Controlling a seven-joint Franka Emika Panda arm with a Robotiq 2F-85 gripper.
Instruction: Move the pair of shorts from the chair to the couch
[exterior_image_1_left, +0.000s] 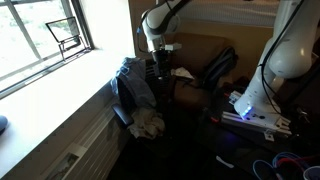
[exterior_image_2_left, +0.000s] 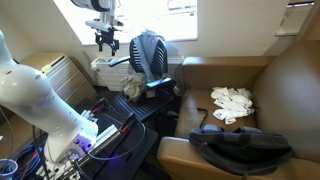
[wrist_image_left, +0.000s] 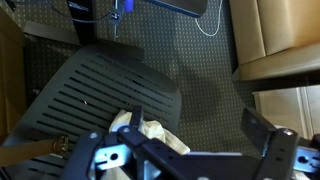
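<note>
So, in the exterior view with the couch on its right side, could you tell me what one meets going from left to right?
White robot arm → gripper → draped blue-grey garment → white cloth lying on the couch.

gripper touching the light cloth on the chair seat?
Apart. In an exterior view the gripper hangs well above the light cloth, with open space plainly visible between them.

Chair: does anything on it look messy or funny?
Yes. A crumpled cream cloth lies bunched up on the black slatted chair seat, and a blue-grey garment hangs slumped over the backrest.
</note>
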